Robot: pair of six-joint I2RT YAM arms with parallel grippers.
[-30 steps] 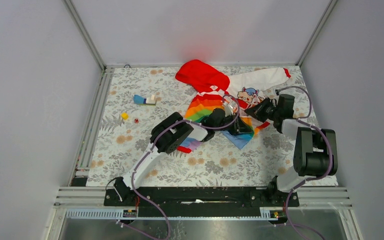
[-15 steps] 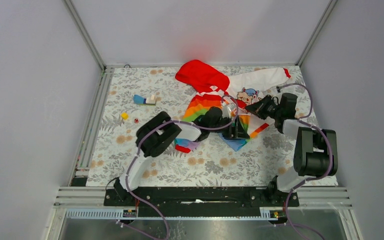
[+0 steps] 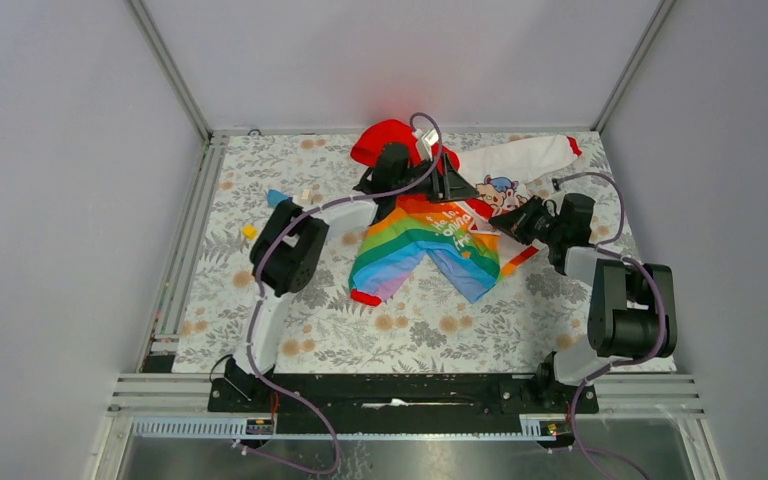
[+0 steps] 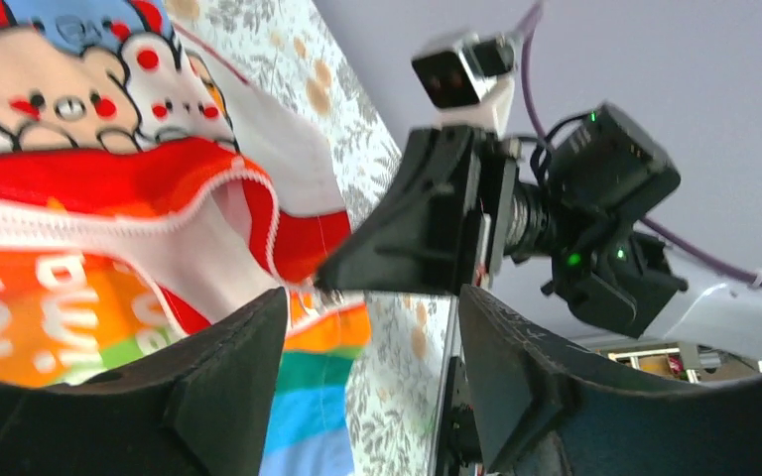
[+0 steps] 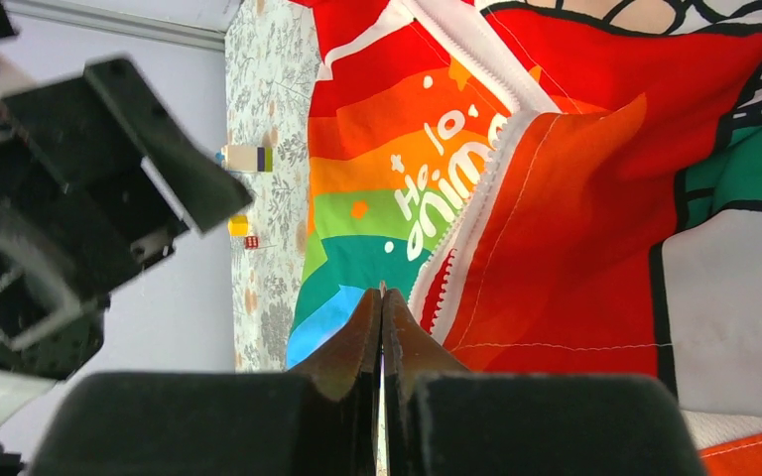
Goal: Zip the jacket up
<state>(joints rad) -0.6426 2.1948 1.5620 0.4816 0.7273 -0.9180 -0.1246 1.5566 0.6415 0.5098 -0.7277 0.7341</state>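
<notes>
The jacket [image 3: 425, 235] lies on the flowered table mat, its red hood [image 3: 385, 145] at the back and its rainbow body spread in an upside-down V. Its front is open: the white zipper tape with white teeth [image 5: 476, 208] runs beside the red lining. My left gripper [image 3: 447, 187] hovers over the collar, open and empty, as the left wrist view [image 4: 372, 297] shows. My right gripper [image 3: 508, 222] is at the jacket's right front edge, its fingers pressed shut [image 5: 382, 295] on a sliver of that edge. It shows in the left wrist view [image 4: 427, 238] too.
A blue and white block [image 3: 290, 200], a small yellow piece [image 3: 249, 232] and a tiny red piece [image 3: 272, 241] lie left of the jacket. A white sleeve [image 3: 520, 157] reaches toward the back right corner. Grey walls close in three sides.
My left arm has swung from the jacket's lower front up to the collar by the hood. The rainbow body now lies spread out and uncovered. The right gripper has barely moved.
</notes>
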